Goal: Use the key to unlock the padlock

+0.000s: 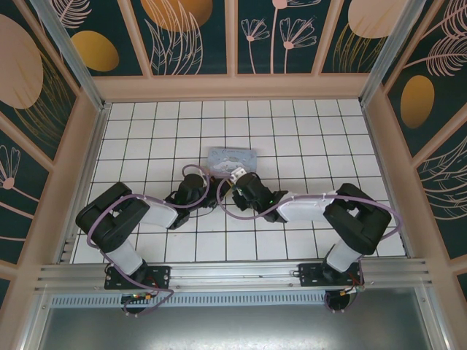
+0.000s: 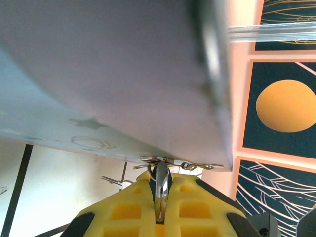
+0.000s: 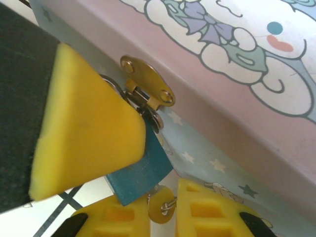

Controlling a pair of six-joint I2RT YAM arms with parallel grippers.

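Observation:
The teal padlock (image 3: 143, 170) hangs from a brass hasp (image 3: 148, 86) on the front of the pale blue cartoon tin box (image 1: 232, 157). My left gripper (image 2: 160, 197) is shut on the padlock's silver shackle (image 2: 161, 180). One of its yellow fingers (image 3: 84, 143) covers the lock's upper part in the right wrist view. Under the lock body, the key's (image 3: 160, 203) round brassy bow, with a small wire ring through it, sticks out. My right gripper (image 3: 163, 200) has its yellow pads closed in on that bow from both sides. Both grippers, left (image 1: 213, 187) and right (image 1: 232, 181), meet at the tin's near side.
The tin box (image 2: 113, 74) looms just above the left fingers, and its lid (image 3: 222, 98) runs across the right wrist view. White tiled floor (image 1: 292, 131) surrounds it, bounded by peach-framed patterned walls (image 1: 233, 87). Purple cables (image 1: 241, 215) loop between the two arms.

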